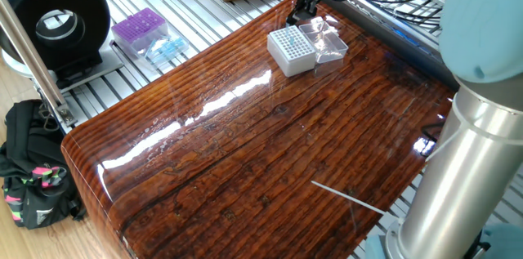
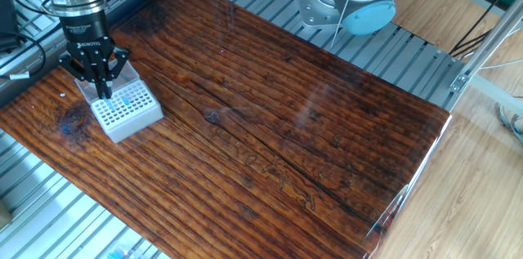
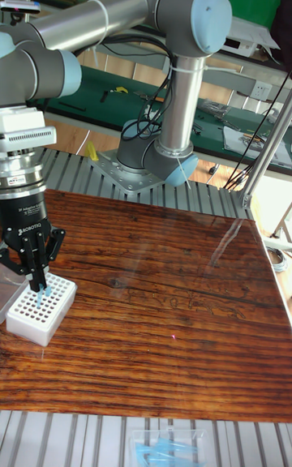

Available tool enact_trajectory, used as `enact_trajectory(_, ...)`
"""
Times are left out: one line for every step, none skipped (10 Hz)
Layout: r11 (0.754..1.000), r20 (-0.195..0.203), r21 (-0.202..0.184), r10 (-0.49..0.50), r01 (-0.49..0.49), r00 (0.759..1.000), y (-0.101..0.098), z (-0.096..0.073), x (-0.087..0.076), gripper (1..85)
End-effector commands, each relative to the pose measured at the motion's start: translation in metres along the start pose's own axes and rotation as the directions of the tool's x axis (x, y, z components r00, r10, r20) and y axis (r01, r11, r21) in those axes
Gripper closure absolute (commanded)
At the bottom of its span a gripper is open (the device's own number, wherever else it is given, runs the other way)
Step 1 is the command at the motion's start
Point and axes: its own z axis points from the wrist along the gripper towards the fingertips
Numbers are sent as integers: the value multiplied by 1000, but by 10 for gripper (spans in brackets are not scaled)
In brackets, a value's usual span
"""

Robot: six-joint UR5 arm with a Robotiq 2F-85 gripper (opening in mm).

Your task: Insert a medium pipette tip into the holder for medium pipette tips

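The end effector (image 2: 104, 90) points down at a slant over the holder for medium pipette tips (image 2: 124, 109), its two black fingers (image 3: 36, 272) drawn close together with their ends just above the gridded top, near the holder's back edge. In the tall fixed view the end effector (image 3: 38, 287) appears pinched on something thin and bluish at its very end, the medium pipette tip. In one fixed view the end effector (image 1: 304, 7) is half lost against dark cables behind it, and its fingertips cannot be separated there.

The holder (image 1: 292, 50) is a white block sitting near a far corner of the desk (image 2: 270, 120), with its clear lid (image 1: 327, 40) folded open beside it, lying flat on the wood. Glare on the lid blurs its outline.

From the holder the glossy wooden desk stretches away bare, giving open room toward the arm's base (image 2: 347, 2). The desk edge runs close behind the holder, with ribbed metal framing beyond. Off the desk, on that framing, stand a purple grid-topped box (image 1: 139, 29) and an open clear tray of blue tips (image 1: 166, 48).
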Motion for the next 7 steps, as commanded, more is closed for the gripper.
enact_trajectory(1000, 8, -8, -10, 11, 1000, 1, -2, -2, 653)
enact_trajectory(1000, 4, -12, -21, 21, 1000, 1, -3, -1, 623)
enact_trajectory(1000, 3, -18, -23, 23, 1000, 2, -3, -1, 607)
enact_trajectory(1000, 3, -20, -23, 23, 1000, 3, -3, -1, 590)
enact_trajectory(1000, 3, -20, -21, 21, 1000, 3, -3, -2, 583)
enact_trajectory(1000, 2, -23, -16, 16, 1000, 5, -4, -3, 580)
enact_trajectory(1000, -5, -29, 2, -2, 1000, 8, -6, -2, 577)
